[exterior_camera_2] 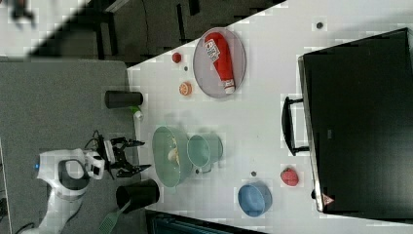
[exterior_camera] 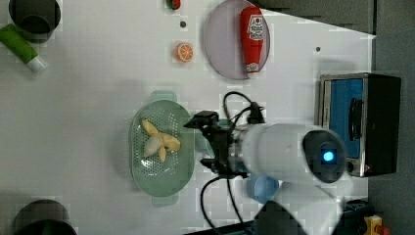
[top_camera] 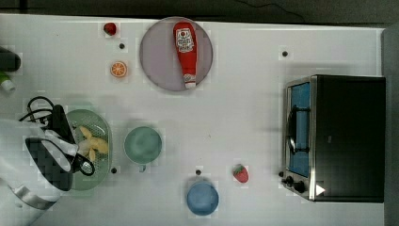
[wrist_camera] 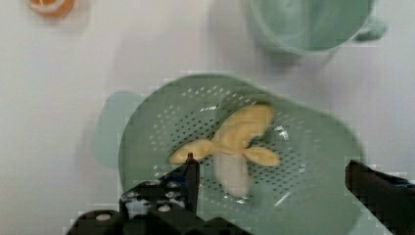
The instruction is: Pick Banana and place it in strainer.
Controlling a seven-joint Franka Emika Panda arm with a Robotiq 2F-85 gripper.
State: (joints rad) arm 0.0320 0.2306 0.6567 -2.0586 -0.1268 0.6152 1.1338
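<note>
Gripper open above banana; strainer rim clear

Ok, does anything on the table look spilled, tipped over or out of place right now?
The red ketchup bottle lies on its side across the grey round plate, and the green tube with the white cap lies on its side too. The yellow toy banana sits in the mint-green perforated strainer.

Perforated matt plastic strainer, smooth banana, glossy metal oven

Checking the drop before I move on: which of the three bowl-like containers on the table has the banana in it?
The strainer, the oval perforated mint-green basket. The banana lies on its holed bottom; the round green cup and blue bowl beside it hold nothing.
</note>
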